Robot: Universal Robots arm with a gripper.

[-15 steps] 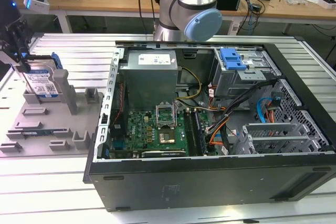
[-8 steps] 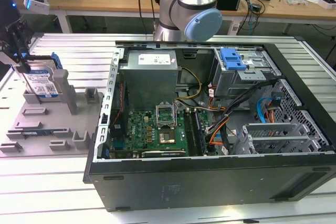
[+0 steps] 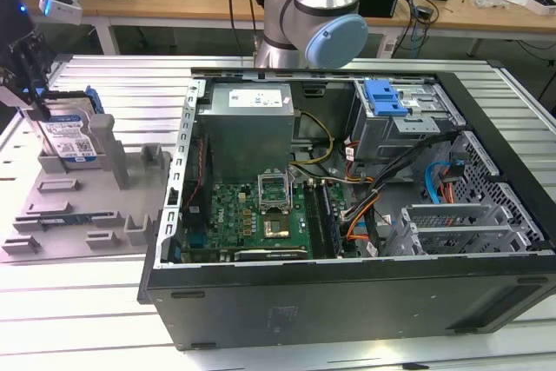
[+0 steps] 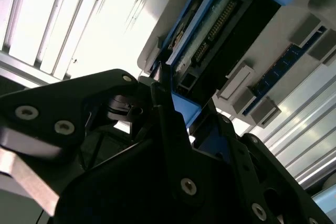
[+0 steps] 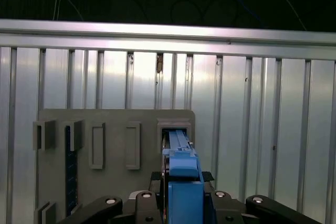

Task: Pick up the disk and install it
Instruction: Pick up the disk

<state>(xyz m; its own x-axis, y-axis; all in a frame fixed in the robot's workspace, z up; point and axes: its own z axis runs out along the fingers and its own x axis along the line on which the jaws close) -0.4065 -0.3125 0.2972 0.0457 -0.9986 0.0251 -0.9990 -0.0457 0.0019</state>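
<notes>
At the exterior view's far left, the gripper (image 3: 31,93) is clamped on the blue-framed top edge of the disk (image 3: 71,138), which stands upright in a slot of the grey holder (image 3: 87,202). Just beside the holder, to the exterior view's right, lies the open computer case (image 3: 347,301).

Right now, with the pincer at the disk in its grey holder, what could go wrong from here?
1. The disk stands upright in a slot of the grey holder, with the pincer at its top edge. A tilted lift could jam it or drag the holder along.
2. Contact seems to be on the blue bracket, which might flex or slip.
3. Loose cables cross the open case near the drive bay and could snag the disk.
</notes>
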